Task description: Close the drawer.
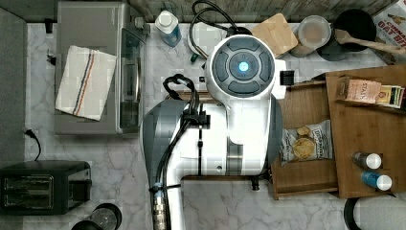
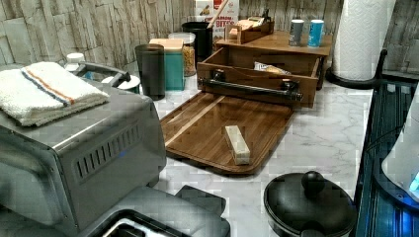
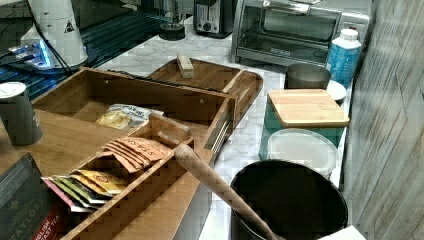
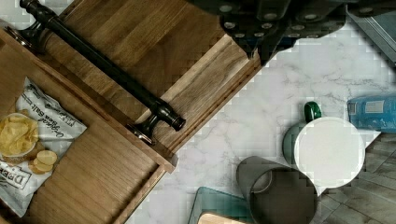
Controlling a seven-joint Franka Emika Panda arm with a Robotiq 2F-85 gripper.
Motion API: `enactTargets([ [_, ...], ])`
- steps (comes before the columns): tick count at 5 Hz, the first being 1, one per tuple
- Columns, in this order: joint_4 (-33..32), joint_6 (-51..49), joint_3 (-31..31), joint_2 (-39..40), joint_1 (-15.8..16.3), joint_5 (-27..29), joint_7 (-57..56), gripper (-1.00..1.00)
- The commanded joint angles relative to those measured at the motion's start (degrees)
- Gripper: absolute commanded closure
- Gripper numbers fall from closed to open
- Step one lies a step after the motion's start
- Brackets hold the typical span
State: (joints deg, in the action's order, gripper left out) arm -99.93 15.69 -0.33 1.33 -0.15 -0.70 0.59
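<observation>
The drawer (image 4: 88, 182) is pulled out over the serving tray (image 4: 140, 42) on the worktop (image 4: 280, 93), its long black bar handle (image 4: 100, 65) lies off to one side of the gripper (image 4: 266, 23), and the gripper is closed.

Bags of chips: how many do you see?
1: a bag of chips lies inside the open drawer. Others could be hidden under the robot arm.
</observation>
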Motion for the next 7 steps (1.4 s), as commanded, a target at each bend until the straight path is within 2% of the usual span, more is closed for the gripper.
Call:
enactTargets([
  [1,0.7,0.0,0.0,0.0,0.0,0.0,0.0,1.00],
  [2,-0.4,0.1,0.8,-0.4,0.3,-1.6,-6.7,1.00],
  [4,-11.2,6.9,2.1,-3.1,1.4,-3.3,-36.3,1.00],
  [5,-18.6,12.7,8.3,-4.2,-2.7,-9.0,-37.9,1.00],
  [6,-27.5,22.3,5.3,-5.5,1.1,-12.2,-36.8,1.00],
  [7,-31.7,27.6,5.1,-3.9,0.3,-12.5,-37.6,1.00],
])
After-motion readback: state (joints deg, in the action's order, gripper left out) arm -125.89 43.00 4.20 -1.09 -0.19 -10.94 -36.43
